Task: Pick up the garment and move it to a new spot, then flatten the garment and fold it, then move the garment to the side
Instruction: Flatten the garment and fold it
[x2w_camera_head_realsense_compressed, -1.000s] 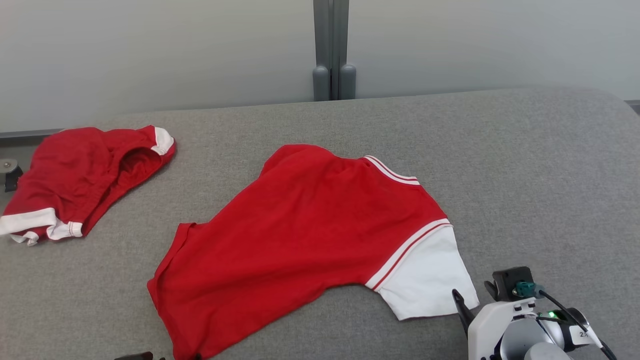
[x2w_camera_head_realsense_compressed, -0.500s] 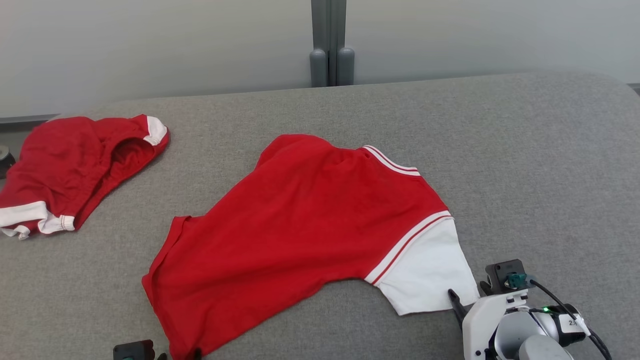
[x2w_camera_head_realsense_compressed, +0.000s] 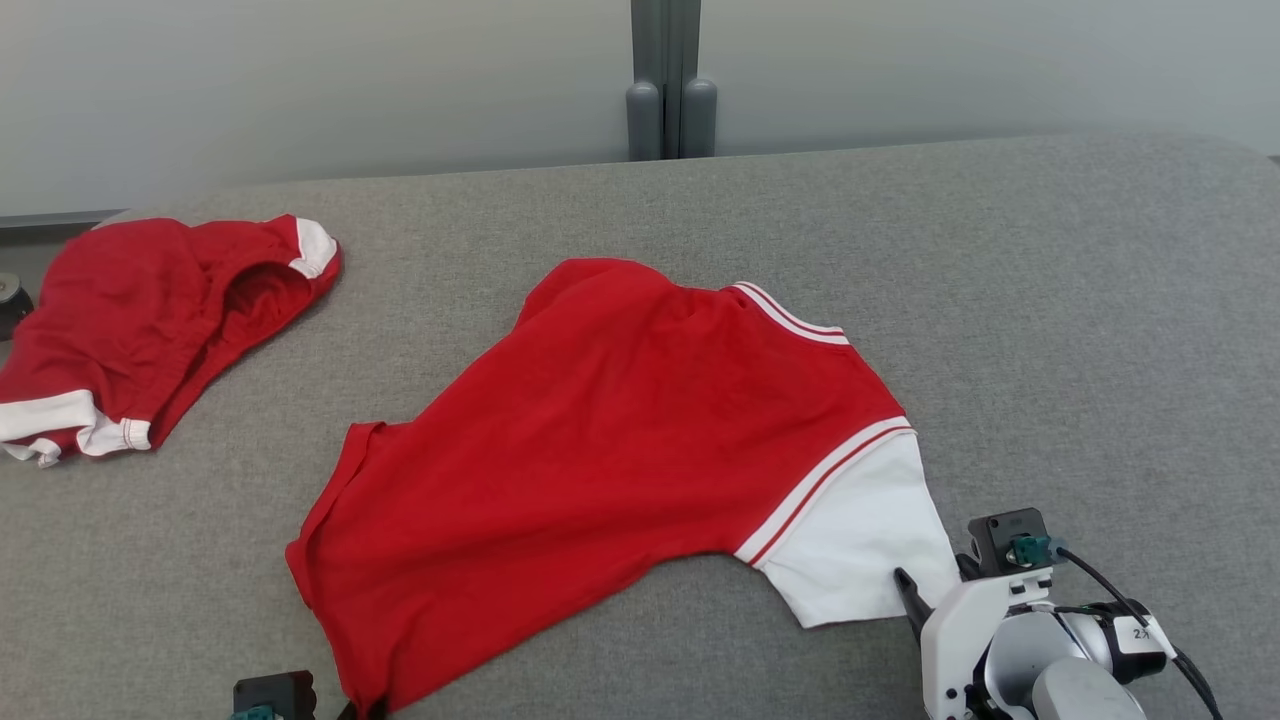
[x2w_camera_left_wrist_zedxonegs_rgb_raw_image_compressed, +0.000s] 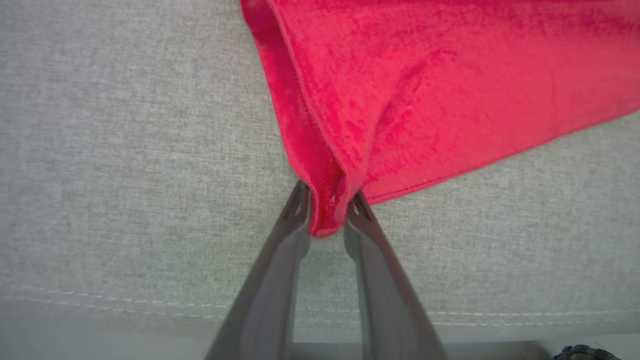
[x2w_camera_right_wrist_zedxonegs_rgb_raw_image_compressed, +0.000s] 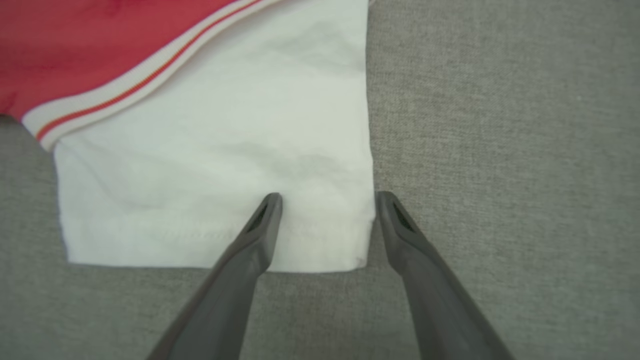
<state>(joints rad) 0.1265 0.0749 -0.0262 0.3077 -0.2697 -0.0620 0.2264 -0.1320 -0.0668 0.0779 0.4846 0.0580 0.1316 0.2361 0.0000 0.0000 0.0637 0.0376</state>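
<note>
The garment (x2w_camera_head_realsense_compressed: 620, 440) is a red shirt with a white sleeve (x2w_camera_head_realsense_compressed: 860, 540), lying spread on the grey padded table (x2w_camera_head_realsense_compressed: 1050, 330). In the left wrist view my left gripper (x2w_camera_left_wrist_zedxonegs_rgb_raw_image_compressed: 327, 210) is shut on the bunched near corner of the red hem (x2w_camera_left_wrist_zedxonegs_rgb_raw_image_compressed: 330, 200), close to the table's front seam. My right gripper (x2w_camera_right_wrist_zedxonegs_rgb_raw_image_compressed: 327, 205) stands open over the sleeve's cuff corner (x2w_camera_right_wrist_zedxonegs_rgb_raw_image_compressed: 320, 240), one finger above the white cloth and the other just off its edge. In the head view that right gripper (x2w_camera_head_realsense_compressed: 935, 582) sits at the lower right of the sleeve.
A second red garment with white trim (x2w_camera_head_realsense_compressed: 150, 310) lies crumpled at the table's far left. A grey post (x2w_camera_head_realsense_compressed: 665, 90) stands behind the table against the pale wall. The table's back right is bare grey cloth.
My left gripper has closed onto the red hem corner. The head camera has shifted a little; the right gripper stays open at the sleeve's cuff.
</note>
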